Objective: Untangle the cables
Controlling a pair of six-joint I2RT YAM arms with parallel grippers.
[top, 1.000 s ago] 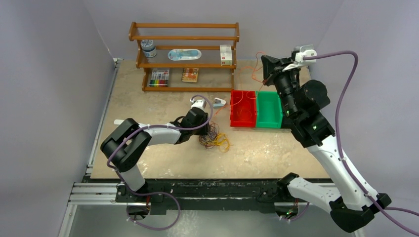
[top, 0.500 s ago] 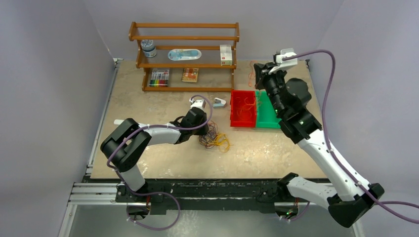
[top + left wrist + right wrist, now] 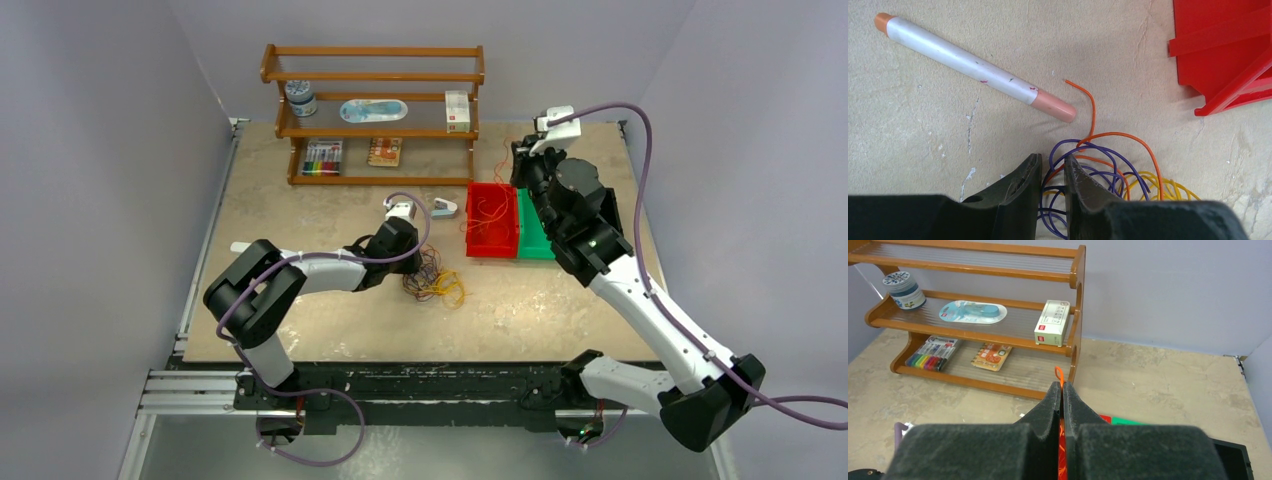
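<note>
My right gripper (image 3: pixel 1062 390) is pinching one orange cable (image 3: pixel 1060 374) at one o'clock. My left gripper (image 3: pixel 1052 167) is straddling the cables (image 3: pixel 432 280), and I cannot tell if it is gripping. Next, I think, pulling gently.

Soft, even light; sharp focus.

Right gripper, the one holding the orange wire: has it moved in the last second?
Yes. The right gripper moved mostly down, and slightly left.
</note>
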